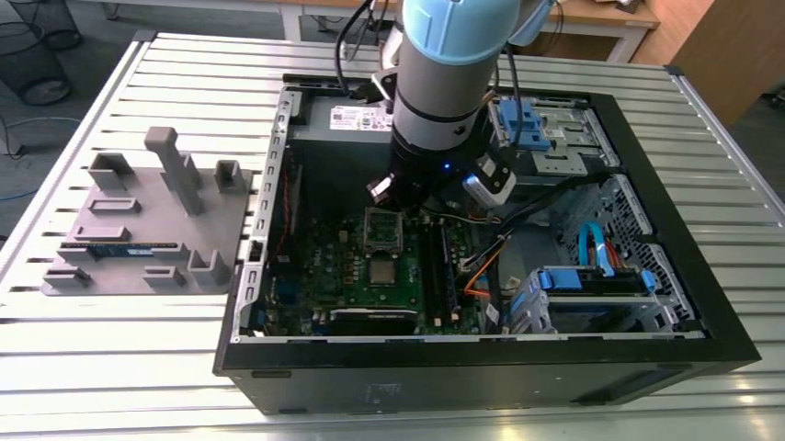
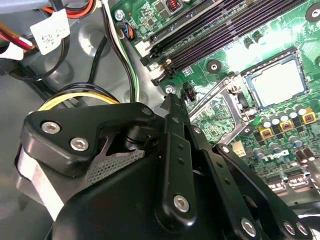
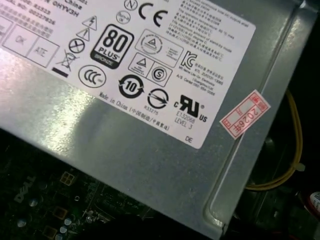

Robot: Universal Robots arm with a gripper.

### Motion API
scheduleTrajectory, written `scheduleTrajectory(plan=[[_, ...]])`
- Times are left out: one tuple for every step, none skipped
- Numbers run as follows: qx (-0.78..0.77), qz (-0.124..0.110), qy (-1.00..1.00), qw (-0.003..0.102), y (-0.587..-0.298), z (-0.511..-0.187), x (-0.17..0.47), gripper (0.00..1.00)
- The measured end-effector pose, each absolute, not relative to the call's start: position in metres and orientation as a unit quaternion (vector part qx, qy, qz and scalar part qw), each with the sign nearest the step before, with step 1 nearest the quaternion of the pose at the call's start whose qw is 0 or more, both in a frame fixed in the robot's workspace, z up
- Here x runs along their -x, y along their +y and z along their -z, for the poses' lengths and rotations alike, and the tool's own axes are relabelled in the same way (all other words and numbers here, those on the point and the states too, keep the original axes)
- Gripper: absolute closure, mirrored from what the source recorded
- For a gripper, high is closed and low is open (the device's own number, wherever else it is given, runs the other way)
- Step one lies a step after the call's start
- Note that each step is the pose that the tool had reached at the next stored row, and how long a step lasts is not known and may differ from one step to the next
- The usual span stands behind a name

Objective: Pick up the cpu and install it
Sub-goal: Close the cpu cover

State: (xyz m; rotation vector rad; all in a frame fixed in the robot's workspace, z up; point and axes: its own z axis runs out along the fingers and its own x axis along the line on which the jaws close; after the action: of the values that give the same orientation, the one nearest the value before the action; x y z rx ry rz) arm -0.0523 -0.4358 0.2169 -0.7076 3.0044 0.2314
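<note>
Cpu (image 1: 384,271): small square chip with a silvery top, lying flat in the socket on the green motherboard (image 1: 325,271). In the second wrist view the cpu (image 2: 277,82) lies level within the socket's dark border, apart from the tool.

Socket frame (image 1: 384,228): silver metal, at the cpu's 12 o'clock in the exterior view. It is swung up off the socket, and in the second wrist view the socket frame (image 2: 220,107) lies between chip and tool.

Tool (image 2: 171,102): black linkage on the arm (image 1: 448,73), hanging over the board beside the raised frame, at about 1 o'clock of the cpu in the exterior view. It is together.

Memory slots (image 1: 432,266): long dark rails at the cpu's 3 o'clock.

Power supply (image 3: 125,140): grey metal box with a white label and a red sticker (image 3: 245,115). It sits at the board's 12 o'clock in the exterior view.

Computer case (image 1: 491,363): black, lying open on its side. Blue drive brackets (image 1: 595,280) lie at the cpu's 3 o'clock, beyond the slots.

Fixture tray (image 1: 135,230): grey, with upright posts, at the case's 9 o'clock. It carries a blue-green memory stick (image 1: 123,248).

Surface (image 1: 123,349): slatted metal, bearing case and tray.
</note>
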Motion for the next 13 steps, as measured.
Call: scheduleTrajectory(plan=[[0.231, -0.075, 0.97, 0.023, -0.4358, -0.2174, 0.0523, 0.89], [0.233, -0.075, 0.969, 0.023, -0.4358, -0.2178, 0.0523, 0.89], [0.236, -0.075, 0.969, 0.023, -0.4358, -0.218, 0.0523, 0.89], [0.24, -0.075, 0.968, 0.022, -0.4358, -0.2183, 0.0523, 0.89], [0.242, -0.075, 0.967, 0.022, -0.4358, -0.2187, 0.0524, 0.89], [0.245, -0.075, 0.966, 0.022, -0.4358, -0.2191, 0.0523, 0.89], [0.248, -0.075, 0.966, 0.022, -0.4358, -0.2194, 0.0523, 0.89], [0.25, -0.075, 0.965, 0.022, -0.4358, -0.2195, 0.0523, 0.89], [0.252, -0.075, 0.965, 0.021, -0.4358, -0.2195, 0.0523, 0.89], [0.253, -0.075, 0.964, 0.021, -0.4358, -0.2195, 0.0523, 0.89], [0.253, -0.075, 0.964, 0.021, -0.4358, -0.2196, 0.0524, 0.89], [0.253, -0.075, 0.964, 0.021, -0.4358, -0.2196, 0.0523, 0.89], [0.253, -0.075, 0.964, 0.021, -0.4358, -0.2196, 0.0523, 0.89]])
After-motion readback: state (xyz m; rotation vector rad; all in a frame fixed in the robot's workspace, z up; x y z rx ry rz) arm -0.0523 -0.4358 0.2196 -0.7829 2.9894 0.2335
